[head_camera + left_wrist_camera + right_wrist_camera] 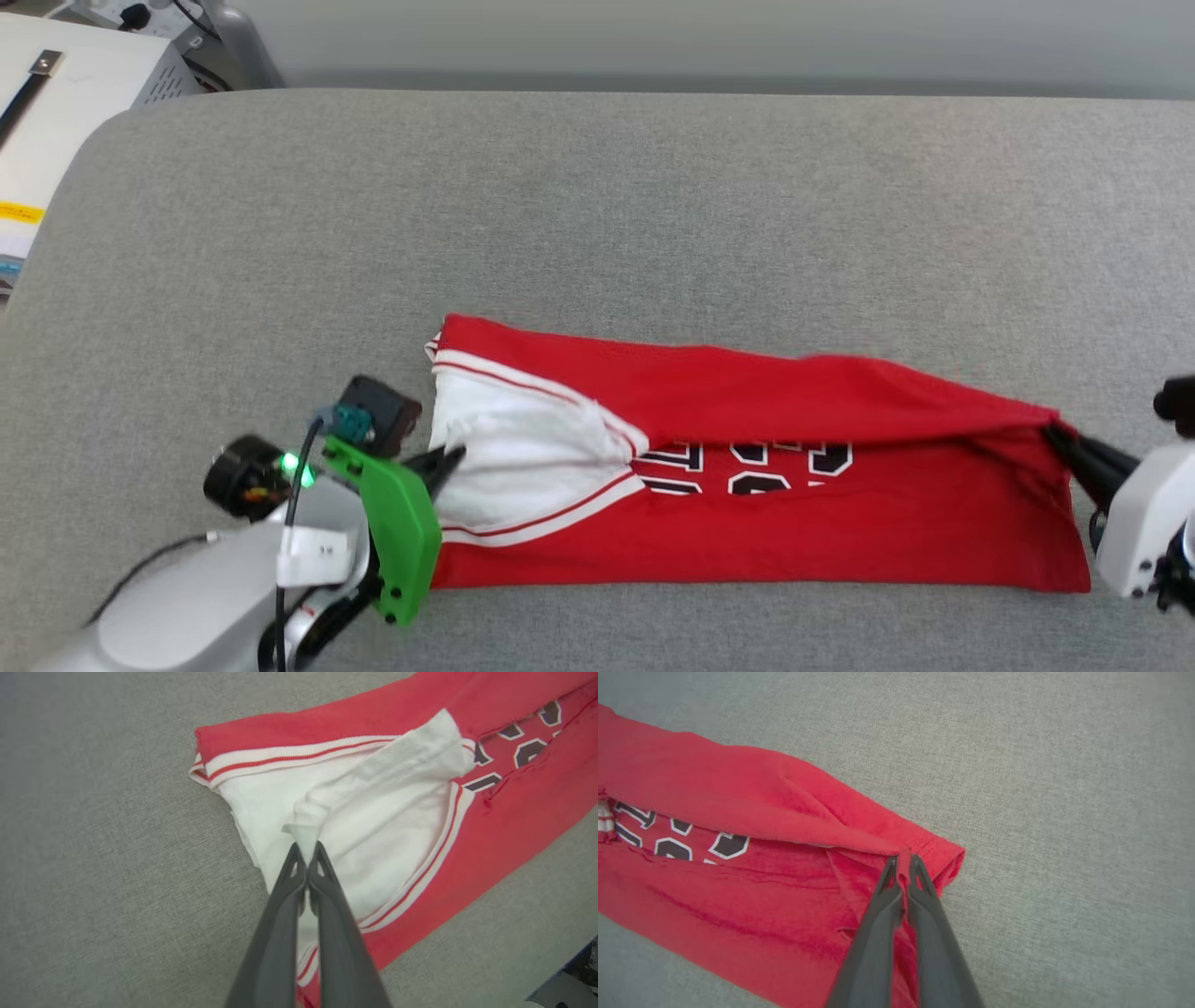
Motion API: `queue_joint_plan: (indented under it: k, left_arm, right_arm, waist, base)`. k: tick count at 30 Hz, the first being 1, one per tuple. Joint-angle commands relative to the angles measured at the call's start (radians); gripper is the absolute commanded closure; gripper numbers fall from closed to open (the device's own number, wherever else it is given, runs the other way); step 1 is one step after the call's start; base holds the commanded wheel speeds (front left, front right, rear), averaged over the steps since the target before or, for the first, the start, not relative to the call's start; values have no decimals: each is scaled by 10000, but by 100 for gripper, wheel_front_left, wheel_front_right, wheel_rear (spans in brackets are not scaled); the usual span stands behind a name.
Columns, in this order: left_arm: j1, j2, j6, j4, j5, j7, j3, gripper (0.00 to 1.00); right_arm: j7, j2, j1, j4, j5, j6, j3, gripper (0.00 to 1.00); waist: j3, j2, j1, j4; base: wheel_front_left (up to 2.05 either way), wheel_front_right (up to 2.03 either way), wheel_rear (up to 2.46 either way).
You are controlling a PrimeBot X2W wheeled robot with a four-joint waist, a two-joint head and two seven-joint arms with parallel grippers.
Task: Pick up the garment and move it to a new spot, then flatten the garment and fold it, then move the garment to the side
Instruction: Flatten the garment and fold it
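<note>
Garment (747, 523) lies at lower centre; our left gripper (455, 457) pinches its white sleeve (523, 453), our right gripper (1055, 432) its red hem (1069, 532).

Silver-grey forearm (177, 611), green bracket (403, 532), black cable (280, 597), lit green lamp (291, 463) behind left hand (457, 455); white casing (1144, 523) behind right hand (1050, 431); long dark fingers (280, 933)

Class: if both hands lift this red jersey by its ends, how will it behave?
Probably floppy: the jersey bunches where the left hand pinches its white sleeve. Likely sags between that and the right hand at the other end. Seemingly light: narrow fingertip pinches hold it.
</note>
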Motion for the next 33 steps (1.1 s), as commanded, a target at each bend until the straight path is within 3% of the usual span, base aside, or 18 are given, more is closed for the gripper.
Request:
queue_joint_plan:
  k: [1,12,13,14,15,16,19,22,27,28,29,30,33]
  left_arm:
    - [315,-57,82,93,-166,-134,-35,100]
    - [933,-564,80,1347,-299,-708,-185,100]
    - [921,-629,68,1460,-274,-739,-200,63]
    - [926,-725,107,1561,-289,-913,-123,0]
    - [947,-800,152,1603,-301,-1076,-56,0]
    - [999,-866,205,1637,-306,-1279,12,0]
    - [1162,-862,485,1706,-173,-1953,205,0]
    - [1395,-783,1141,1667,98,-2937,526,0]
    - [1777,-772,2325,1143,483,-3717,1384,0]
    - [2034,-846,2968,685,966,-3803,2112,0]
    - [2148,-909,3187,461,1274,-3808,2496,0]
    - [3236,-1567,3700,-504,3185,-3814,4602,0]
    - [3663,-2046,3590,-710,3872,-3815,5329,0]
  right_arm:
    - [-99,80,377,-116,40,4,-112,100]
    - [612,606,1622,-136,-381,4,-601,100]
    - [674,666,1639,-112,-360,4,-582,100]
    - [690,744,1647,-117,-293,4,-620,100]
    - [680,791,1654,-129,-239,4,-671,66]
    - [659,812,1666,-168,-184,4,-747,0]
    - [641,733,1749,-491,2,4,-1007,0]
    - [837,545,1894,-1150,422,4,-1462,0]
    - [1447,0,2131,-2004,1075,4,-2506,0]
    - [2011,-157,2226,-1978,1581,4,-3094,0]
    - [2263,-223,2244,-1899,1750,4,-3271,0]
    - [3586,-196,1982,-965,2053,4,-3430,0]
    - [3775,122,1661,-544,1980,4,-3220,0]
  waist:
    - [-46,-1,1,54]
    - [305,-1,1,-11]
    - [306,-1,1,-1]
    - [280,-1,1,5]
    - [241,-1,1,4]
    - [157,-1,1,2]
    - [-99,-1,1,-40]
    - [-357,-1,1,-99]
    - [-527,-1,1,-85]
    - [-520,-1,1,-18]
    - [-488,-1,1,21]
    - [-131,-1,1,343]
    - [2,-1,1,491]
  base:
    - [0,0,0]
    - [0,0,0]
    - [0,0,0]
    - [0,0,0]
    - [0,0,0]
    - [0,0,0]
    - [0,0,0]
    - [0,0,0]
    - [0,0,0]
    - [0,0,0]
    - [0,0,0]
    - [0,0,0]
    - [0,0,0]
